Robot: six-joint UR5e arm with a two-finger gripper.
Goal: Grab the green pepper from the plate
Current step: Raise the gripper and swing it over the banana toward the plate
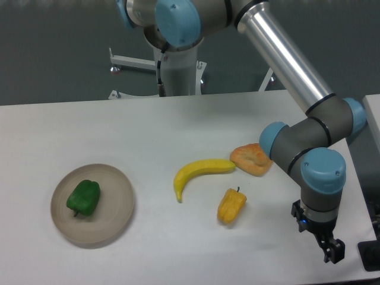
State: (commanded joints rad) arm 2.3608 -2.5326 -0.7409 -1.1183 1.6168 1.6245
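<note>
Green pepper [84, 198] lying on beige plate [117, 205], left of centre, untouched. Plate holding 1 item only. Well apart to right: banana [199, 173], yellow-orange pepper [231, 206], bread piece [252, 159]. Gripper [331, 251] far right near table edge; jaws open. Task not started: reach, grasp, lift all remaining.

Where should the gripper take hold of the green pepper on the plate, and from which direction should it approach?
Probably from above, closing across the broad middle of the green pepper. It lies on its side on the plate, and the plate's low rim would hinder a sideways approach. The stem end is too small to grip. The gripper is far off, at the table's right edge.
</note>
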